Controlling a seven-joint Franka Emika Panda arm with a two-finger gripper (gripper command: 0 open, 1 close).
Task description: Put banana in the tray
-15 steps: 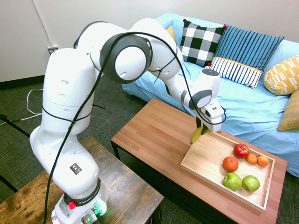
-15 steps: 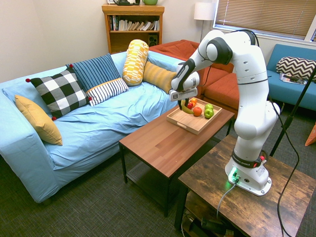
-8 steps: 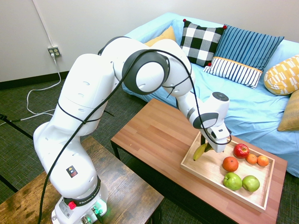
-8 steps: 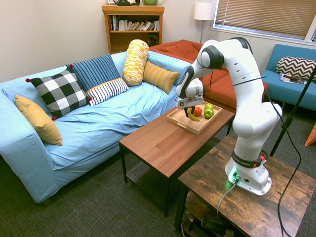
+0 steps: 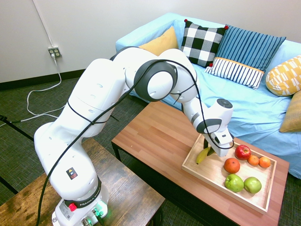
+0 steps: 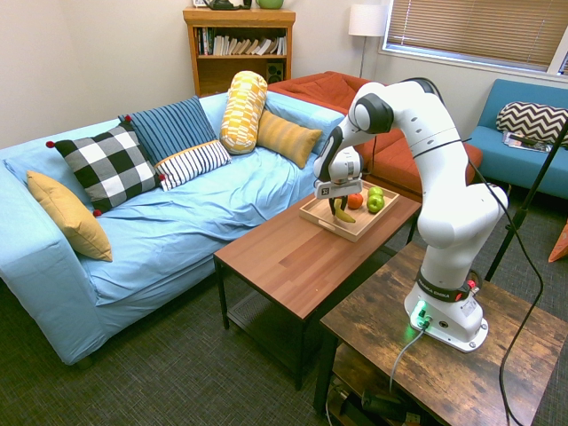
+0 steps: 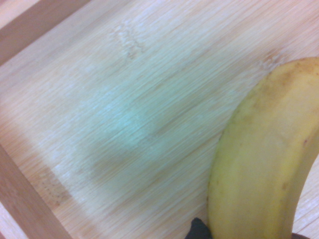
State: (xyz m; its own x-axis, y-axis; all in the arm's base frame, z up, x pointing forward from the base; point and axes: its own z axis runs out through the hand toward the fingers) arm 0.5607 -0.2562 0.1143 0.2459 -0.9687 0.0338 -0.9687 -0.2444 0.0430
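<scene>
Tray [image 5: 244, 197] on table [image 5: 155, 136]; my gripper [image 5: 210, 151] holds banana [image 5: 203, 154] over its sofa-far end; other fruit behind.

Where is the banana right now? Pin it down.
In the first exterior view the banana hangs from the gripper over the tray's bare end, left of the orange and the red apple.

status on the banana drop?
Gripper shut on banana, low over the tray. Banana at tray's bare end, apart from the apples and oranges. Nothing in the way.
</scene>
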